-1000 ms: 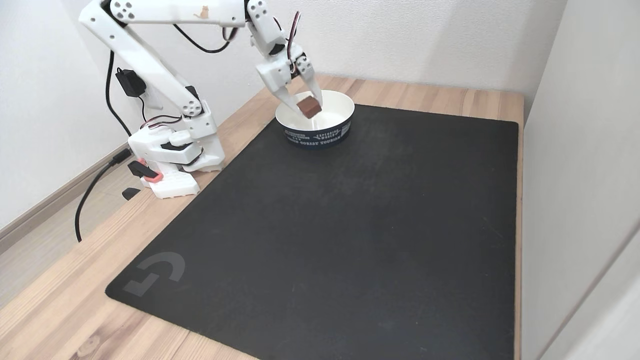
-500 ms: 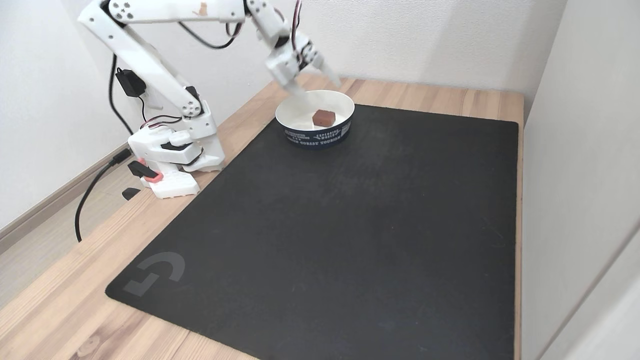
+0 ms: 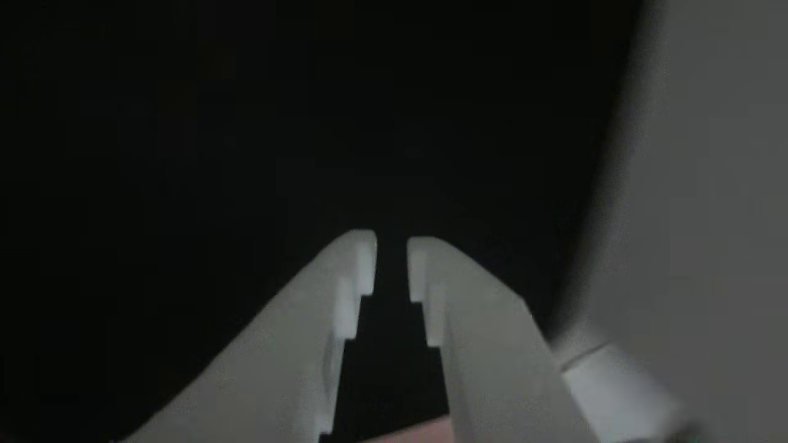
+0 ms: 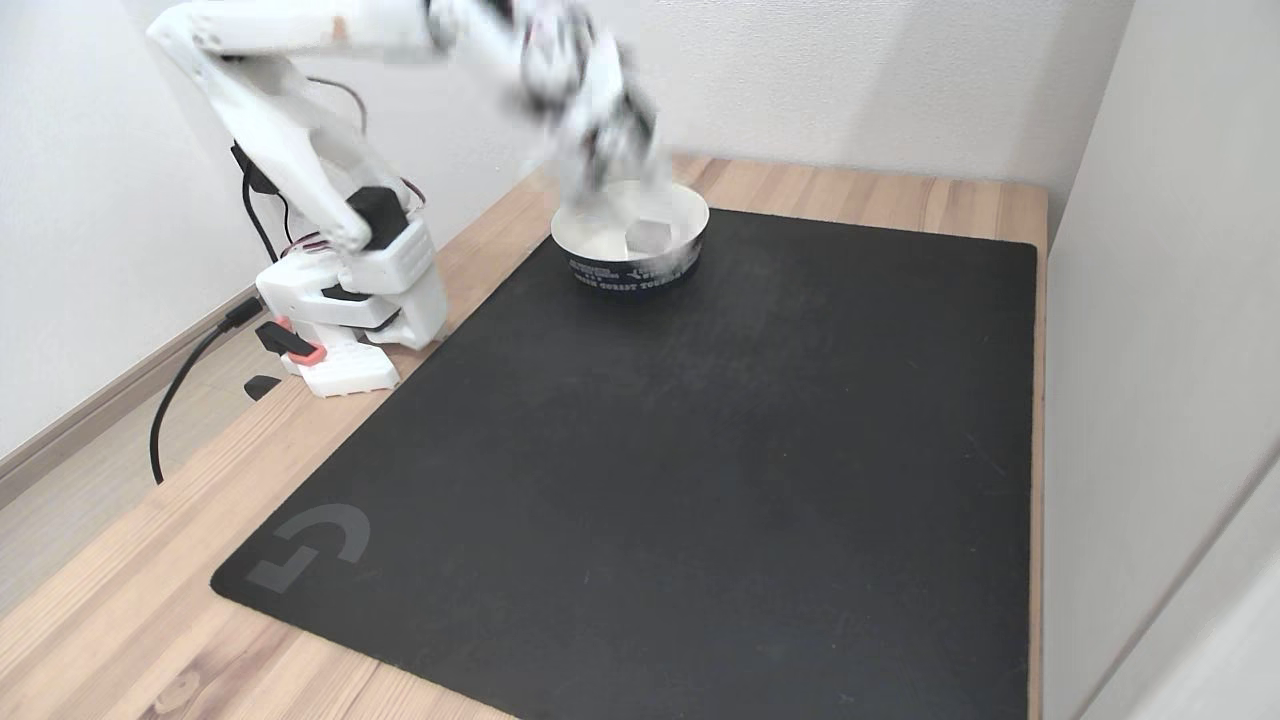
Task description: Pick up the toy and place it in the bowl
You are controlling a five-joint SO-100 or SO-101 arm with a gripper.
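Note:
In the fixed view the white bowl with a dark blue printed band (image 4: pixel 632 272) stands at the mat's far left corner. A small blocky shape, the toy (image 4: pixel 648 236), lies inside it, washed pale by motion blur. My gripper (image 4: pixel 612 175) is a blurred white smear just above the bowl's back rim and holds nothing. In the other view my gripper (image 3: pixel 391 246) shows its two white fingers (image 3: pixel 351 277) almost together, with a narrow empty slit between them, over the dark mat.
A large black mat (image 4: pixel 660 450) covers most of the wooden table (image 4: pixel 120 600). The arm's white base (image 4: pixel 345 320) and its cables sit at the left. White walls close in behind and at the right (image 4: pixel 1150 300).
The toy left the gripper and dropped into the bowl. The gripper opened wide, lifted, and its fingers have now closed nearly together while the arm swings fast.

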